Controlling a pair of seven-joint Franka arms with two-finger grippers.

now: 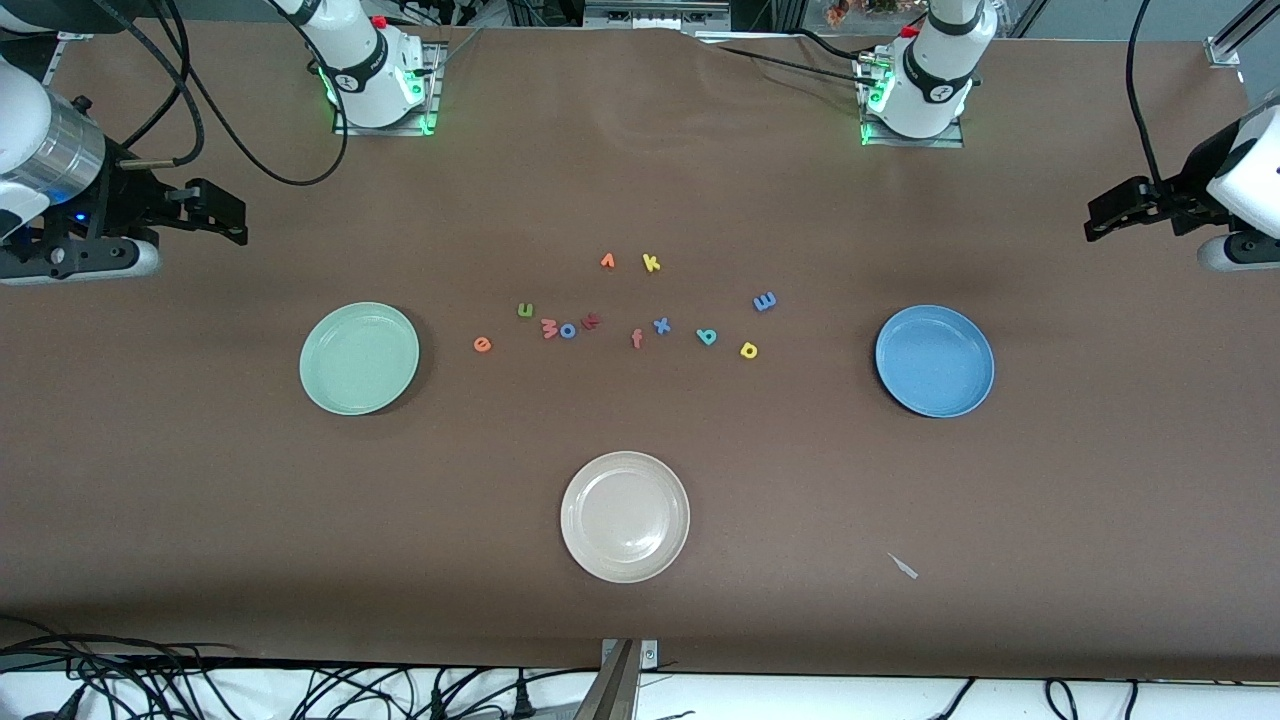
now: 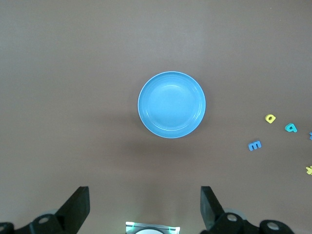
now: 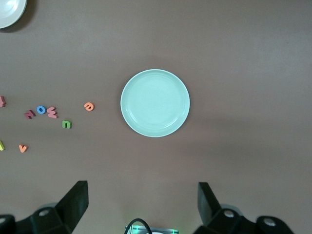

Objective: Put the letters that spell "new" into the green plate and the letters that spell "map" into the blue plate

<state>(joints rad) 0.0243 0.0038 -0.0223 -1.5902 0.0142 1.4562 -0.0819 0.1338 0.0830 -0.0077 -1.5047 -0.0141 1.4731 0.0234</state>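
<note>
Plates come first as I look across the table (image 1: 200, 560): a beige-white plate (image 1: 625, 516) sits at lower centre of the front view, bare. Higher in the frame, the green plate (image 1: 359, 358) lies at mid-left and the blue plate (image 1: 935, 360) at mid-right, both bare too.

Between them runs a scatter of foam letters. The orange e (image 1: 482, 344), pinkish-red w (image 1: 549, 327) and green n (image 1: 525, 310) sit closest to the green plate; the yellow letter (image 1: 748, 350), teal letter (image 1: 706, 336) and blue m (image 1: 764, 301) lie toward the blue plate. I judge them featherlight, soft and flat, so each wants a low pinch across its outer edges, straight down; the w touches a blue o (image 1: 567, 330).

At the frame's upper edges both arms wait: right gripper (image 1: 222, 212) at left, left gripper (image 1: 1108, 212) at right, each with fingers spread apart and holding nothing.
</note>
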